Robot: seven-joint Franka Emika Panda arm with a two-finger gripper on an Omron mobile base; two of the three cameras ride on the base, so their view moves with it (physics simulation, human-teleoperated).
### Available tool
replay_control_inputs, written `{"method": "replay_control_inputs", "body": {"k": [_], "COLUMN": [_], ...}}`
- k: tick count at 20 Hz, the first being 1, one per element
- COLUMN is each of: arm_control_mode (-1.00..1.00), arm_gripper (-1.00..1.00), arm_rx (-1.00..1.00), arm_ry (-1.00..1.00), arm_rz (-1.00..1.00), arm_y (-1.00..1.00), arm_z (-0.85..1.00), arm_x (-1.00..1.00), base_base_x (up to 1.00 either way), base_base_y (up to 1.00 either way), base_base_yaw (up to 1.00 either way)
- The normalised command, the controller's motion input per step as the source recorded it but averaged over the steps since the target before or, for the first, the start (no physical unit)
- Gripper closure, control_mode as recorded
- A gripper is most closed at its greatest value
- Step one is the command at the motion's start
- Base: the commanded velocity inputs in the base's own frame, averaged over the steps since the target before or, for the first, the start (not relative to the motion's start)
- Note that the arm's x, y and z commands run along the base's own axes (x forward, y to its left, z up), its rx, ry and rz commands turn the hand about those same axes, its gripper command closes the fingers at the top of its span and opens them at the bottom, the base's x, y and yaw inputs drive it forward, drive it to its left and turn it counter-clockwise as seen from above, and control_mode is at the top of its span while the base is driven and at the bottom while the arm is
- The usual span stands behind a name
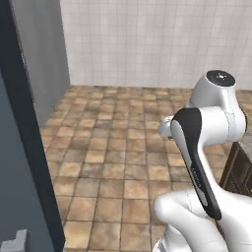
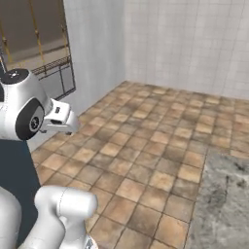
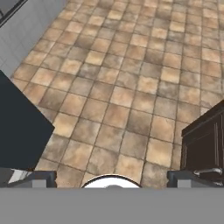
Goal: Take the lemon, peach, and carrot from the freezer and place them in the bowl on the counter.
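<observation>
The dark blue-grey freezer (image 3: 19, 127) is seen left of the spread, empty fingers (image 3: 43, 178), which are aimed at tiled floor (image 3: 131, 87).

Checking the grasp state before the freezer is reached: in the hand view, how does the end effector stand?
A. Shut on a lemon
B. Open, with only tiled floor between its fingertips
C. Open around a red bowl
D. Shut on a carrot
B: the end effector has its fingertips far apart at the bottom of the hand view, with nothing but the brown tiled floor beyond them.
</observation>
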Motion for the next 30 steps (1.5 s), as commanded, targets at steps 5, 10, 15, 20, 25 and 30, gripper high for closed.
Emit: {"method": "replay_control_inputs", "body": {"k": [5, 10, 15, 20, 25, 30], "arm_control_mode": [1.00, 1.00, 1.00, 1.00, 1.00, 1.00], "arm_gripper": [-1.00, -1.00, -1.00, -1.00, -1.00, -1.00], "arm_rx": [0.00, 0.00, 0.00, 0.00, 0.00, 0.00], "arm_ry": [0.00, 0.00, 0.00, 0.00, 0.00, 0.00], "arm_rz": [0.00, 0.00, 0.00, 0.00, 0.00, 0.00], "arm_y": [0.00, 0.00, 0.00, 0.00, 0.00, 0.00], "arm_z": [0.00, 0.00, 0.00, 0.00, 0.00, 0.00], "arm_x": [0.00, 0.00, 0.00, 0.00, 0.00, 0.00], "base_base_x": [0.96, 0.07, -0.28, -0.19, 0.25, 0.56], "base_base_y": [0.46, 0.44, 0.41, 0.47, 0.12, -0.14], "base_base_yaw": [-0.25, 0.70, 0.96, 0.98, 0.89, 0.78]}}
